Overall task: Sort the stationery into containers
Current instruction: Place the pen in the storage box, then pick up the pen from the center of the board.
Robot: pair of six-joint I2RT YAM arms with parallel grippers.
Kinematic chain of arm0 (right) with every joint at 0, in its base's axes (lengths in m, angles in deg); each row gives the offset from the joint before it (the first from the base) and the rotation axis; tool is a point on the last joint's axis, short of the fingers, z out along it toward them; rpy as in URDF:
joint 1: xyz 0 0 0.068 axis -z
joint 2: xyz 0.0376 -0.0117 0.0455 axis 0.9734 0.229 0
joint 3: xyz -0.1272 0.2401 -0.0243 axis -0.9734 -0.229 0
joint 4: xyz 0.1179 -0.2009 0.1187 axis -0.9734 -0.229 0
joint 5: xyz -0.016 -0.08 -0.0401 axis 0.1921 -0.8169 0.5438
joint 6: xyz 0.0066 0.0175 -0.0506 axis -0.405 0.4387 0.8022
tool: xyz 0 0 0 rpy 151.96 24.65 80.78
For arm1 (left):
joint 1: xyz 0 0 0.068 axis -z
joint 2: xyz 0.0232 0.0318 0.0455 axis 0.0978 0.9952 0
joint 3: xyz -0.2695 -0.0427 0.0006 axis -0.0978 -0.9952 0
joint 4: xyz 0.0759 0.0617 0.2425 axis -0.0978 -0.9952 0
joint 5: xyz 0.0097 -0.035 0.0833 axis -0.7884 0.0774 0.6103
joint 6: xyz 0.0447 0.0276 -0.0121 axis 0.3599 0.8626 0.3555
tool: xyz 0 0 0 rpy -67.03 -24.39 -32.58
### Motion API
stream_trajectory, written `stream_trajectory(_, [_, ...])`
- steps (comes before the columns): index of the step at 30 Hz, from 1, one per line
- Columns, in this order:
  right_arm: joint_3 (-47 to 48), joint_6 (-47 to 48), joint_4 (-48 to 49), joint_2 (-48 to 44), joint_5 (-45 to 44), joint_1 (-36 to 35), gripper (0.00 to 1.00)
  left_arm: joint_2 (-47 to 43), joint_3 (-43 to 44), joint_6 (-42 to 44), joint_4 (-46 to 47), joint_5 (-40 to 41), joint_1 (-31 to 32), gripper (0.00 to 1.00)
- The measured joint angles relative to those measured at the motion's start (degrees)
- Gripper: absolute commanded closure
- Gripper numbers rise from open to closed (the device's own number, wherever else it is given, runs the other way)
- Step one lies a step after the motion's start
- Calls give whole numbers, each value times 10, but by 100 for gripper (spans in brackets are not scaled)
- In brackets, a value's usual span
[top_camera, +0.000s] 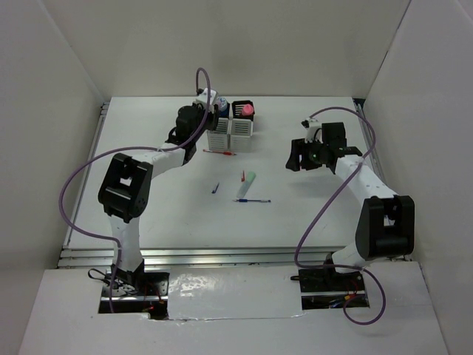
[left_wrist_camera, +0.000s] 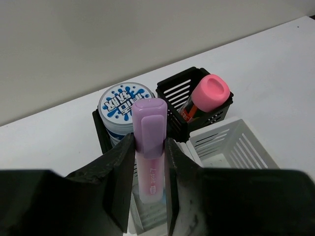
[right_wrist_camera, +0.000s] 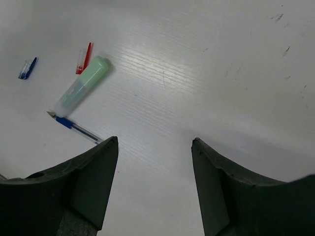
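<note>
The containers (top_camera: pixel 240 137) stand at the back of the table as a joined block of black and white slotted cups. In the left wrist view a blue round roll (left_wrist_camera: pixel 124 105) fills one black cup and a pink-capped tube (left_wrist_camera: pixel 209 93) stands in the other. My left gripper (left_wrist_camera: pixel 150 140) is shut on a purple stubby stick (left_wrist_camera: pixel 149 123), held upright, cap up, over a white cup (left_wrist_camera: pixel 231 142). My right gripper (right_wrist_camera: pixel 155 142) hangs open above bare table. A green stick (right_wrist_camera: pixel 81 88) and a blue pen (right_wrist_camera: pixel 74 127) lie to its left.
A red pen (top_camera: pixel 219 152) lies just in front of the cups. Small red (right_wrist_camera: pixel 83 58) and blue (right_wrist_camera: pixel 27 69) pieces lie near the green stick (top_camera: pixel 247 183). White walls enclose the table on three sides.
</note>
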Motion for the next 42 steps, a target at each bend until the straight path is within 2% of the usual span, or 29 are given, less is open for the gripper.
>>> stream_trajectory(1, [1, 0, 0, 0, 0, 0, 32, 2, 2, -1, -4, -2, 0, 52])
stream_trajectory(2, [2, 0, 0, 0, 0, 0, 32, 2, 2, 0, -7, -2, 0, 46])
stream_trajectory(6, [5, 0, 0, 0, 0, 0, 32, 0, 2, -9, -22, -10, -1, 40])
stream_trajectory(10, [5, 0, 0, 0, 1, 0, 32, -30, 1, -9, -79, -21, -1, 38])
stream_trajectory(14, [5, 0, -1, -5, 2, 0, 32, -106, -20, -9, -144, -24, 5, 38])
stream_trajectory(18, [2, 0, -1, -19, 2, 2, 31, -189, -45, -9, -212, -37, 26, 43])
stream_trajectory(22, [-4, 0, -2, -35, 6, 3, 31, -223, -42, -14, -302, -48, 65, 47])
stream_trajectory(29, [-12, -3, -9, -37, 10, 8, 31, -143, 12, -42, -491, -51, 133, 36])
stream_trajectory(33, [-13, -3, -12, -37, 13, 16, 32, -88, 38, -43, -567, -45, 161, 36])
stream_trajectory(42, [-21, -7, -14, -36, 23, 24, 31, 20, 157, -37, -621, -52, 184, 37])
